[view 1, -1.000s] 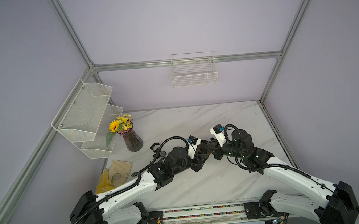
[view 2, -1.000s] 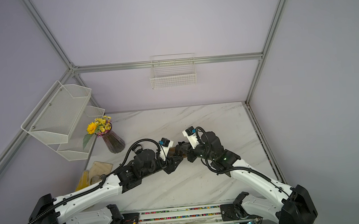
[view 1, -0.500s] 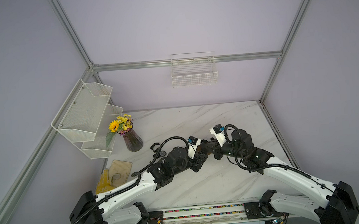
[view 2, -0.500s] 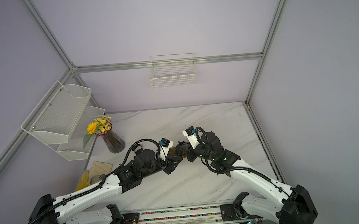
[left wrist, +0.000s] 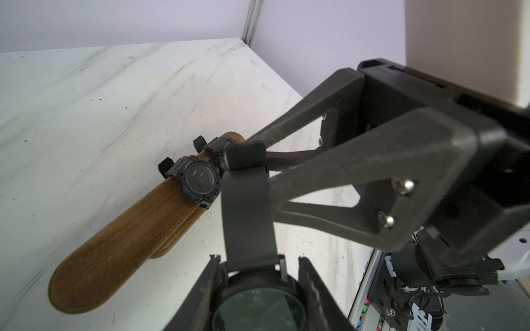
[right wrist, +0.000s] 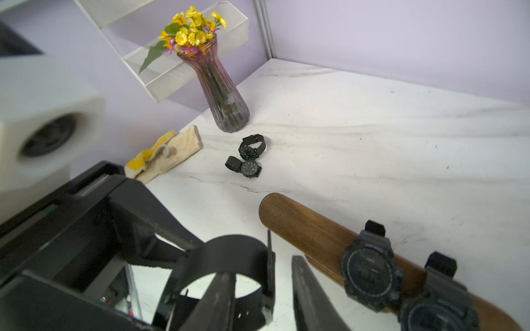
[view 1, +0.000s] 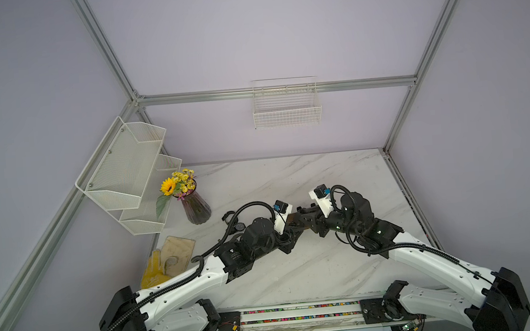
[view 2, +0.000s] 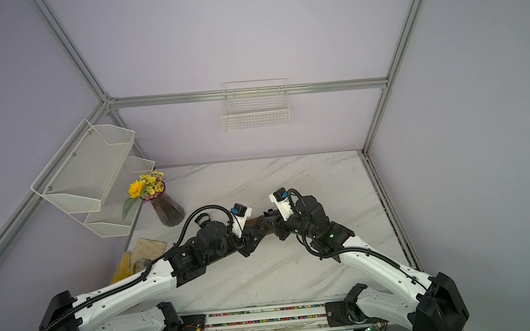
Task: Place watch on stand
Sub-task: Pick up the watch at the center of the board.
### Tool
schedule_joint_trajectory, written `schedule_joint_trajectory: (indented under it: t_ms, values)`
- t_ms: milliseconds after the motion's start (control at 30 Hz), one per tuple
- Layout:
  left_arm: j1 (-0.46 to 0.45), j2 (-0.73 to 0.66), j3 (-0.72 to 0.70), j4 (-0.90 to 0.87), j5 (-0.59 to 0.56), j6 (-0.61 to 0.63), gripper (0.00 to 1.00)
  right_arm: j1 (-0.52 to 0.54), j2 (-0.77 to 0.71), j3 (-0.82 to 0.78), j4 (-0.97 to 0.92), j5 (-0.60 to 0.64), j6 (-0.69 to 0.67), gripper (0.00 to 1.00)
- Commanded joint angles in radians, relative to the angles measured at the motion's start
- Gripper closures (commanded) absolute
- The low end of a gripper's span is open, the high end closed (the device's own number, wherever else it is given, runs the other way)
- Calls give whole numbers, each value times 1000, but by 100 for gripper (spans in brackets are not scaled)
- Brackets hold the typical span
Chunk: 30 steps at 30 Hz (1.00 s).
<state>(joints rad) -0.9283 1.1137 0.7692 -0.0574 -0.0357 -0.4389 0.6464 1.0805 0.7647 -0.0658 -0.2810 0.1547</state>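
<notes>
Spare watches (right wrist: 249, 168): two lie on the surface (view 1: 323, 181) at 9 o'clock from centre, near the vase (view 1: 196, 207).
Left jaws: reaching from 8 o'clock, pinching the watch (left wrist: 249, 298) by its case, so the strap loop is free.
Watch: in the air beside the bare end of the stand (left wrist: 120, 229), not on it.
Stand: two chunky watches (left wrist: 199, 179) fill its other end, so I must enter here.
Right jaws: from 4 o'clock, spread, gripping nothing; one seems inside the loop, I think to guide it.
</notes>
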Motion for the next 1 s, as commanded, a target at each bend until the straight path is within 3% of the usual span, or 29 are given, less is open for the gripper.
schedule_joint_trajectory:
  t_ms: [0,67,167,367,533,833,967]
  values:
    - [17,-53,49,-79,-95,-54,66,6,-39,-16,-8,16,2,48]
    - [30,-72,45,-139,-121,-74,66,6,-56,-21,-10,8,2,40]
    - [67,-102,43,-250,-148,-118,67,6,-76,-24,-28,16,3,36]
    - [218,-110,39,-431,-124,-178,67,6,-120,-42,-37,73,11,35]
    - [350,-16,74,-472,-32,-180,68,6,-137,-49,-35,103,17,35]
    - [365,227,221,-478,30,-184,70,6,-176,-74,-36,116,19,35]
    - [364,265,243,-459,23,-204,71,5,-179,-78,-35,111,20,35]
